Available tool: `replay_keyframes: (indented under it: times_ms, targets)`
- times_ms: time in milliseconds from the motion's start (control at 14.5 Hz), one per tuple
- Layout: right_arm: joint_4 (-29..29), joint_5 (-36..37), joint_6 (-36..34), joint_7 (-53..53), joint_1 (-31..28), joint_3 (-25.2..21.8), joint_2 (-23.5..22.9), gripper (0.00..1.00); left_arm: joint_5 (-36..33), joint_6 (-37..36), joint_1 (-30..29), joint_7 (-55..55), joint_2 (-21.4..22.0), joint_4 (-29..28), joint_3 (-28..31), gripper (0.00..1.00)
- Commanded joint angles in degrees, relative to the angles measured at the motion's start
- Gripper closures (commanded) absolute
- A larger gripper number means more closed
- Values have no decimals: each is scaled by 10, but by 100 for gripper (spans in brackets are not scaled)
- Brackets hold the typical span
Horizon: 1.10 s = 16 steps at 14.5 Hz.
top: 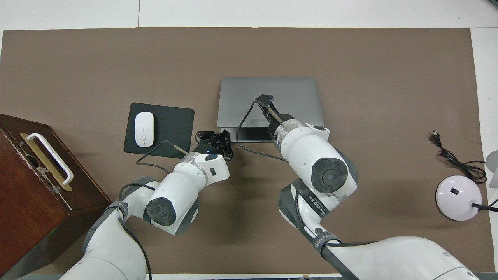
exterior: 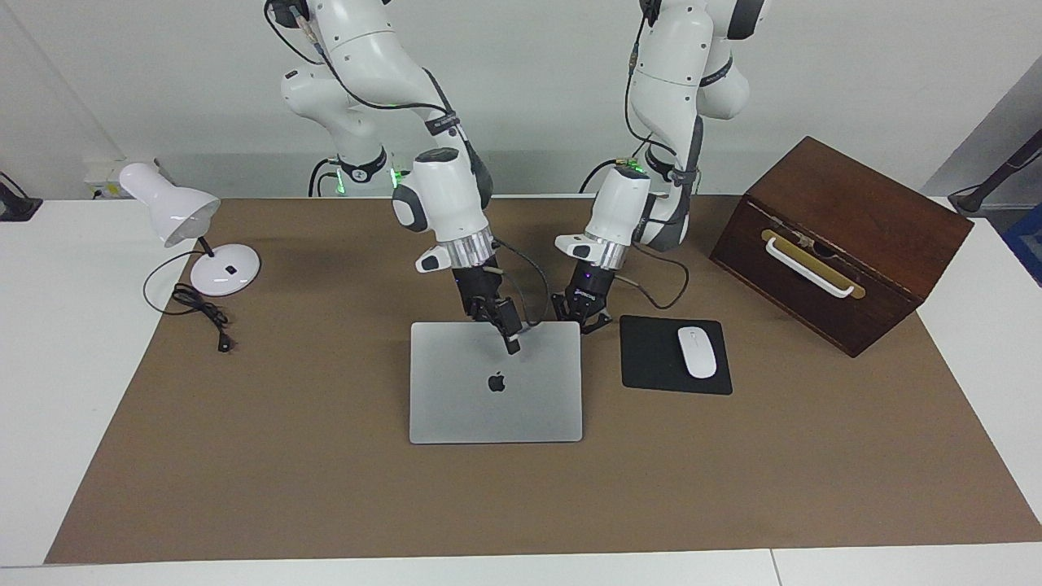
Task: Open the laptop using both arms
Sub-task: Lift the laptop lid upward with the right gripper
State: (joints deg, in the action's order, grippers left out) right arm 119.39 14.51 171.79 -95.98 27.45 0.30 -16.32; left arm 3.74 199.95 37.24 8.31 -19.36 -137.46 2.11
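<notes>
Laptop: I see the silver-grey laptop [exterior: 496,382] lying partly open in the middle of the brown mat [exterior: 326,488], lid up with the apple logo showing; its long edges run across the table, from one arm's end to the other.

Which edge faces me: the edge nearest the robots is the one both grippers are at; in the overhead view a darker strip shows along it (that is the gap under the raised lid).

Right gripper: my right gripper [exterior: 511,332] hangs over the lid just inside that near edge, roughly above the middle of it, tilted toward the logo. I read it as high, perhaps touching the lid, though contact is not certain. Whether it is clenched or released I cannot tell.

Left gripper: my left gripper [exterior: 582,313] sits at the laptop's near corner toward the left arm's end, just beside the black mouse pad [exterior: 651,362] with the white mouse [exterior: 697,352]. Its fingers look spread apart, holding nothing.

The relation that matters: the left gripper is beside the corner, not over the lid, so I judge it the one placed to steady the laptop, while the right is the one to raise the lid.

Risk: a slip toward the mouse pad.
</notes>
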Motion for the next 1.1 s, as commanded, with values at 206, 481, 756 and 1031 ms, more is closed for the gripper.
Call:
replay_keyframes:
  times_ms: [206, 481, 756, 1031]
  targets:
    - [-66, -9, -73, 25, -5, 4, -6, 2, 0, 9, 1, 10, -30, 17, 4, 100]
    - [-104, -12, -122, 35, -7, 4, -8, 2, 0, 9, 1, 10, -31, 18, 4, 100]
    - [-155, -16, -143, 37, -7, 4, -34, 2, 0, 9, 1, 10, -31, 18, 4, 100]
    - [-214, -17, -183, 37, -8, 9, -60, 2, 0, 9, 1, 10, -31, 18, 4, 100]
